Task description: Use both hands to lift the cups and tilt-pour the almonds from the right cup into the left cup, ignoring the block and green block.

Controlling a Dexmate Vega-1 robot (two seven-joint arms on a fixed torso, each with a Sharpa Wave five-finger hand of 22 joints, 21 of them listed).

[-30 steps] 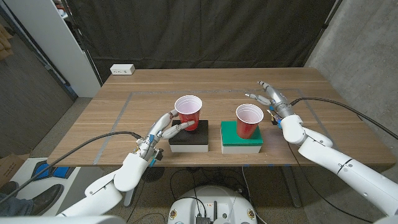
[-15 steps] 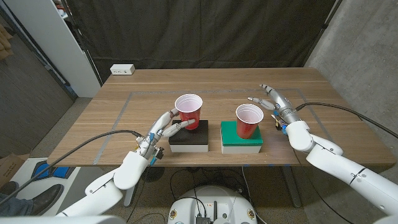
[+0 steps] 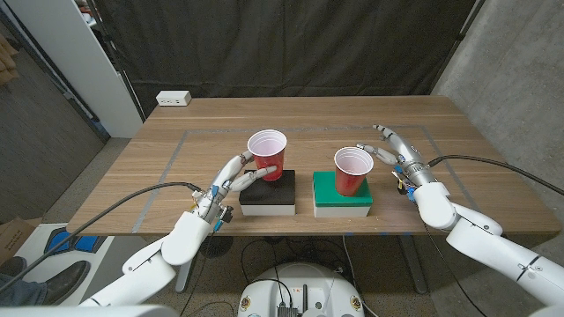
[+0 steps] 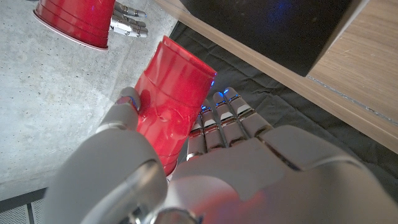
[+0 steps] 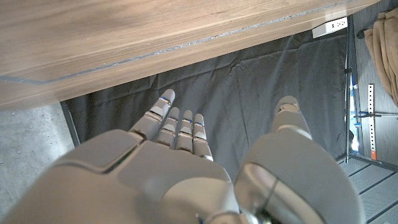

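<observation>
The left red cup (image 3: 268, 157) is just above a black block (image 3: 269, 199), and my left hand (image 3: 231, 179) grips its side. In the left wrist view, thumb and fingers of that hand (image 4: 205, 168) wrap the cup (image 4: 168, 106). The right red cup (image 3: 352, 172) stands upright on a green block (image 3: 342, 195). My right hand (image 3: 394, 151) is open a little to its right, fingers spread and apart from the cup. In the right wrist view the right hand (image 5: 180, 168) holds nothing. I cannot make out almonds inside either cup.
A white power strip (image 3: 174, 99) lies at the table's far left. Both blocks sit near the front edge of the wooden table (image 3: 308, 114). A taped outline runs across the tabletop around them.
My right hand has drawn back toward the front edge and slightly to the right, staying open. My left hand's fingers have kept their grip on the left cup.
</observation>
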